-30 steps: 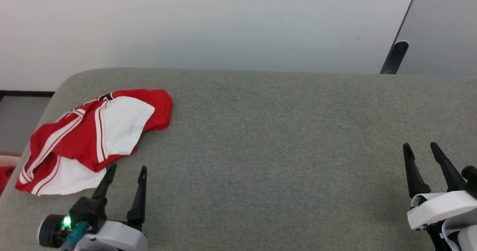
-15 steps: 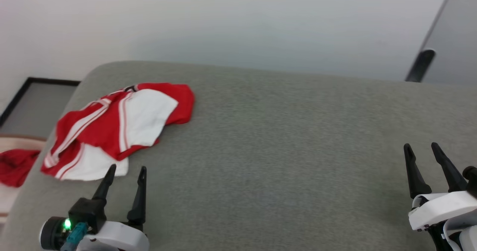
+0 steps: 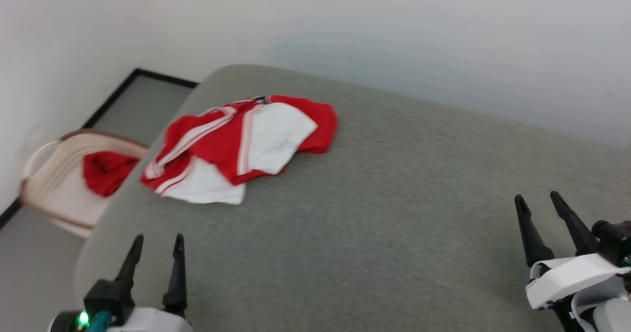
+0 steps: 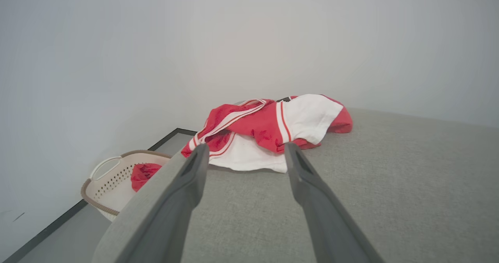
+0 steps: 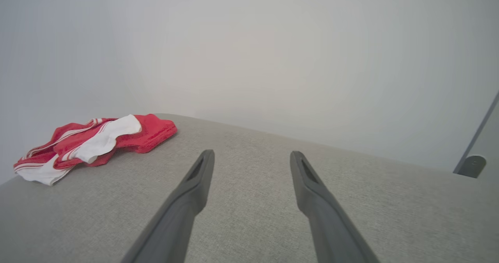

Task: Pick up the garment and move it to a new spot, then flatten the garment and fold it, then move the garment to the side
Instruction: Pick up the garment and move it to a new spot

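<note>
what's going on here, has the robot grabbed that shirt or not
Nothing is being handled yet. A two-armed robot faces a grey padded table with a crumpled red and white jersey shirt lying near its far left corner. The left gripper hovers open and empty, short of the shirt. The right gripper is open too, far off to the right. Beside the table, a laundry basket on the floor holds a plain red cloth.

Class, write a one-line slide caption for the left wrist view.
Open left gripper faces the crumpled red-and-white garment on a grey surface, with a basket beside and below it.
</note>
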